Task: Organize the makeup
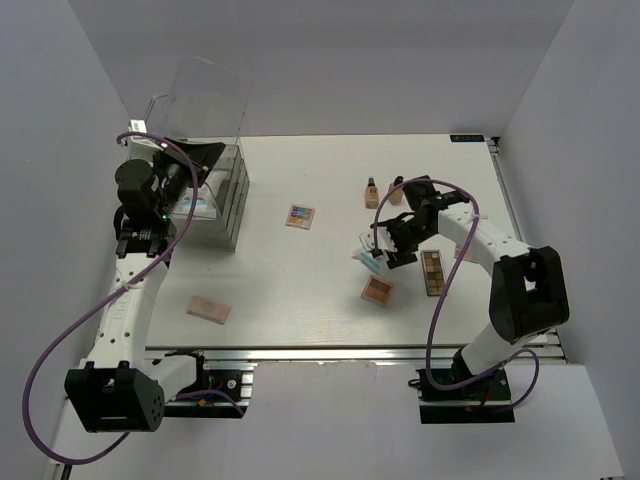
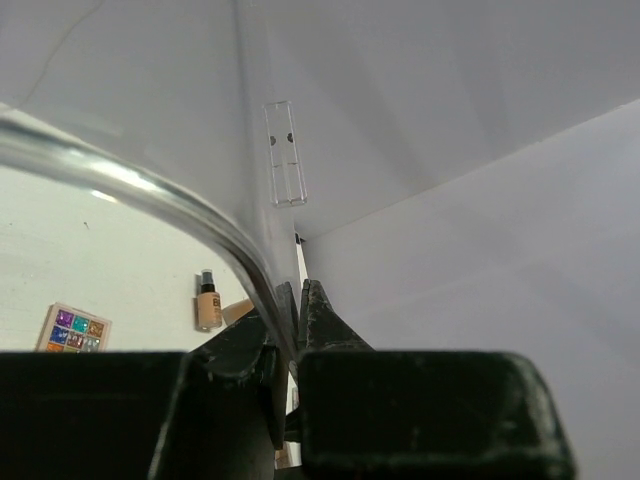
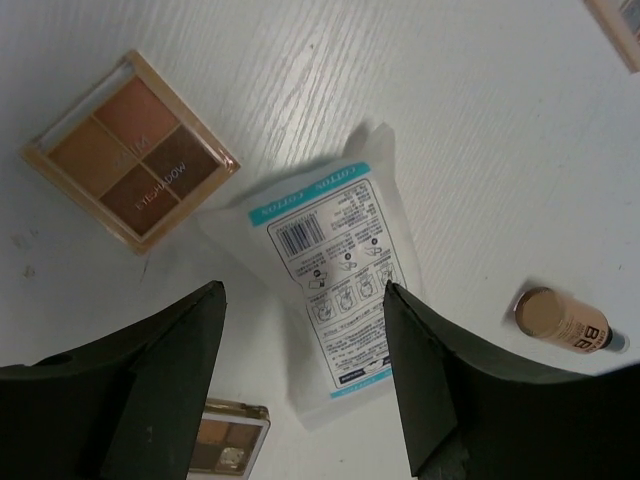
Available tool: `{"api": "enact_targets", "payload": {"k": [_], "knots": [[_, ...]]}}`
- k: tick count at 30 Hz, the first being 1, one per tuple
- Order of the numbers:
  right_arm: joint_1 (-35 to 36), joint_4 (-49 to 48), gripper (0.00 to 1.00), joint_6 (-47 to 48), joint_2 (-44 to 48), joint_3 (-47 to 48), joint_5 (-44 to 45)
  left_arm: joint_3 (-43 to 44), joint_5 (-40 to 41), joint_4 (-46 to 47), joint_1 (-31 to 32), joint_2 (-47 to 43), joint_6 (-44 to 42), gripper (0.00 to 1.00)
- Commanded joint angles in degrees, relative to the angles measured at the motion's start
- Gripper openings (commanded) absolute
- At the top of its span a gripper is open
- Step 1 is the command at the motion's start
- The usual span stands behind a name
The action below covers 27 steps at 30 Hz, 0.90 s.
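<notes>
The white-blue packet (image 3: pixel 335 280) lies lengthwise between the parted jaws of the right pincer (image 3: pixel 300 300); the far left pincer (image 2: pixel 298 300) clamps the bin's lid.

The left arm (image 1: pixel 128 300), built of white links and black joints, is raised from its base and stretched toward the far left. The left gripper (image 2: pixel 297 292) is pressed shut on the raised lid of the large clear plastic bin (image 2: pixel 120 175). The right arm (image 1: pixel 478 238) is bent at the elbow and extended inward, with the wrist pointed downward. The right gripper (image 3: pixel 300 300) is held with its black fingers (image 3: pixel 170 360) spread wide, and nothing is clamped between them.
</notes>
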<state>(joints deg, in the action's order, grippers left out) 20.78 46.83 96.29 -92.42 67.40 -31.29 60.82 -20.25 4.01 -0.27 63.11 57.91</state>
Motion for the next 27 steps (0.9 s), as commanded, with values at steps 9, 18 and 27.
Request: {"api": "enact_targets", "payload": {"k": [9, 18, 27], "knots": [[-0.2, -18.9, 0.64, -1.1, -1.9, -9.4, 10.6, 0.5, -3.4, 6.9, 0.4, -3.2, -0.9, 0.06], [-1.4, -24.6, 0.19, -2.4, 1.4, -12.0, 2.3, -0.3, -3.2, 7.2, 0.4, -4.2, -0.4, 0.06], [2.4, -25.5, 0.0, -13.4, 6.9, -7.8, -14.7, 1.0, -3.2, 7.1, 0.4, -4.0, -0.4, 0.06]]}}
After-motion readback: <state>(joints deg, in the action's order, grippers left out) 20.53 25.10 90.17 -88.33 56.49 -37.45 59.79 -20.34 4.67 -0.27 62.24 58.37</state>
